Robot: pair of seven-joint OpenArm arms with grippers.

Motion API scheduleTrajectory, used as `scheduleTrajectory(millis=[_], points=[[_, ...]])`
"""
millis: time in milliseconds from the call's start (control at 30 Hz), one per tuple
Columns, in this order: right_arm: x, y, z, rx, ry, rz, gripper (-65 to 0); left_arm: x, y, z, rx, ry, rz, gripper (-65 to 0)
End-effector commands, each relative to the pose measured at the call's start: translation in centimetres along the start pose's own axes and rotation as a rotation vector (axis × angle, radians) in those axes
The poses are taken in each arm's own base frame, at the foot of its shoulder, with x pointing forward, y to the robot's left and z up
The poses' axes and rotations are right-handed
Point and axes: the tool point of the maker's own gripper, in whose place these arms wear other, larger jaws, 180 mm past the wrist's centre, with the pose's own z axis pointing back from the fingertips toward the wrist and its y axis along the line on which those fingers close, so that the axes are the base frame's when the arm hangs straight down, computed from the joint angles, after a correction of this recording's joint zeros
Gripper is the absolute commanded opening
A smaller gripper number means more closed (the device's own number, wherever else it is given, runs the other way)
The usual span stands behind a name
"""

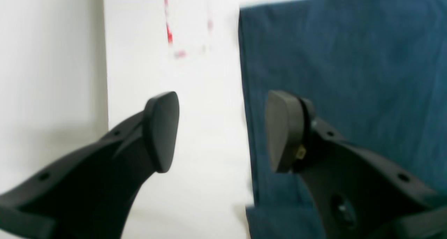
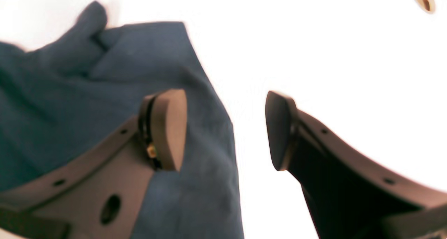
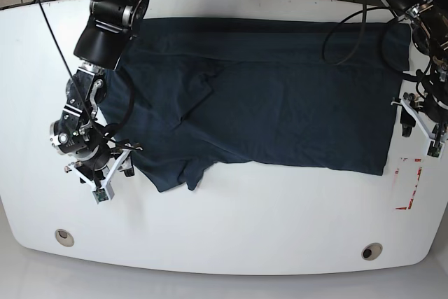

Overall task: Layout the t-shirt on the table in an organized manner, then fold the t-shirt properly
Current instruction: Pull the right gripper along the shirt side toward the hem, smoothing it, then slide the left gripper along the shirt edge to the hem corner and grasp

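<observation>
The dark navy t-shirt (image 3: 280,96) lies spread wide across the white table (image 3: 245,229), with some folds and a bunched sleeve (image 3: 178,173) at its lower left. My right gripper (image 3: 114,180) is open at the shirt's left edge. In the right wrist view the gripper (image 2: 223,131) straddles that edge, one finger (image 2: 167,127) over the shirt (image 2: 70,85), the other over bare table. My left gripper (image 3: 420,133) is open at the shirt's right edge. In the left wrist view it (image 1: 221,132) straddles the edge of the shirt (image 1: 349,75). Neither holds anything.
A red-outlined rectangle mark (image 3: 408,185) sits on the table near the left gripper and also shows in the left wrist view (image 1: 169,33). Two round grommet holes (image 3: 64,237) (image 3: 372,251) lie near the front edge. Cables hang at the back right (image 3: 350,26).
</observation>
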Motion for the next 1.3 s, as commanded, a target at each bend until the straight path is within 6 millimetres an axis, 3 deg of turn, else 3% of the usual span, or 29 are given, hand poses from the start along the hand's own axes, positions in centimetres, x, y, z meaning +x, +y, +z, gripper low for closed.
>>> scheduleTrajectory(millis=[0, 200, 367, 733, 933, 1267], points=[[1.0, -0.7, -1.2, 0.029, -0.040, -0.027, -30.4, 2.2, 1.4, 0.1, 0.024, -0.056, 0.008, -28.1], [-1.1, -0.2, -3.2, 0.085, -0.027, -0.096, -30.4, 2.8, 2.1, -1.2, 0.009, -0.056, 0.048, -27.9], [-3.0, 0.9, -4.1, 0.118, -0.011, -0.132, -30.4, 2.7, 3.2, -1.6, 0.013, -0.041, 0.053, -27.9], [-6.2, 2.8, -5.4, 0.169, 0.003, -0.205, -30.6, 2.0, 3.9, -2.7, -0.004, -0.006, 0.077, -27.9], [-6.4, 3.8, -5.6, 0.184, 0.004, -0.209, -30.6, 1.9, 3.9, -3.4, -0.020, 0.002, 0.101, -27.9], [-4.0, 2.8, -4.7, 0.148, -0.049, -0.159, -30.1, 1.8, 3.6, -3.6, -0.030, 0.006, 0.104, -27.9]])
